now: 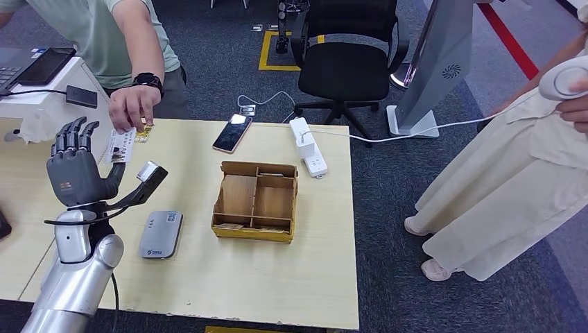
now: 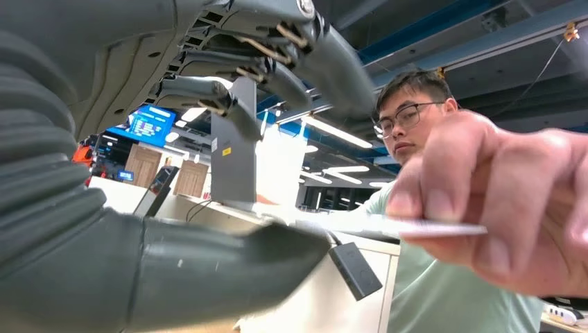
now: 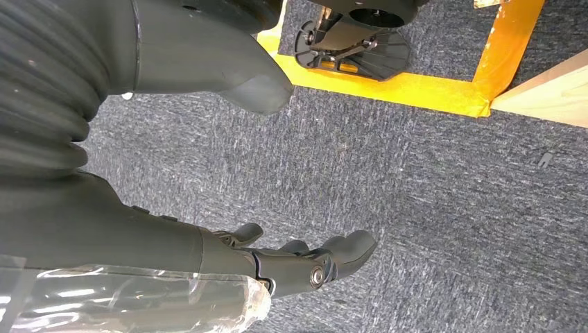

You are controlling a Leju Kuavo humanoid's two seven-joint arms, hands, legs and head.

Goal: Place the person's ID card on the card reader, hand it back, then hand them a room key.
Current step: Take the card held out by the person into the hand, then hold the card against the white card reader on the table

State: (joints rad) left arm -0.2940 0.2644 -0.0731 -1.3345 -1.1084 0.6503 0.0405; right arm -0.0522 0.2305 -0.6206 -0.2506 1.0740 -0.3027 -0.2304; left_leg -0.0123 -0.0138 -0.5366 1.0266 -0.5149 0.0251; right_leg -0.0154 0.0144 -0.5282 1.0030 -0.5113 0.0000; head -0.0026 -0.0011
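Landmark: my wooden tray (image 1: 255,201), compartments, mid-table. Beyond it, toward the far edge, a phone (image 1: 232,132) lies face up. Beside the tray's far right corner, a white power strip (image 1: 308,146), its cable trailing off the table. Further back on the carpet, a black office chair (image 1: 344,59). Right of the tray, off the table, someone in cream clothes (image 1: 513,180).

I see a pale wooden rectangular table (image 1: 277,291). On it lie a grey rounded card reader (image 1: 161,234), an open compartmented cardboard box (image 1: 255,201), a black smartphone (image 1: 232,132), a white power strip (image 1: 308,146) and a printed card (image 1: 119,146) at the far left edge.
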